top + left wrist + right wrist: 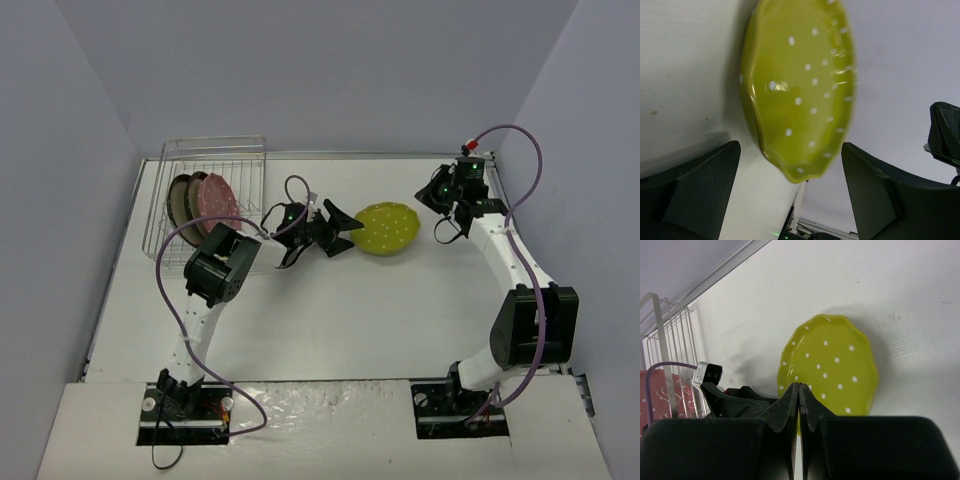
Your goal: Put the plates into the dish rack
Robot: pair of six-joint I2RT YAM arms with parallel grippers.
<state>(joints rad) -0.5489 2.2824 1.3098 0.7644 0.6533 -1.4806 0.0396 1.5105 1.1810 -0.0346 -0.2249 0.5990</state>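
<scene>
A scalloped yellow-green plate (388, 228) with white dots lies tilted on the white table. My left gripper (340, 228) is at its left edge, open. In the left wrist view the plate's (800, 85) near rim sits between the spread fingers (880, 195) without touching them. To the plate's right my right gripper (444, 234) is shut on nothing, a little back from the plate (832, 370). The wire dish rack (250, 160) stands at the far left. It holds two dark-rimmed plates (183, 198) and a pink plate (218, 198) on edge.
The table's back edge (380, 155) meets the grey wall just behind the rack and the right arm. The rack's wires (670, 340) and my left gripper (735, 400) show in the right wrist view. My left arm's purple cable (175, 300) loops beside the rack's near side.
</scene>
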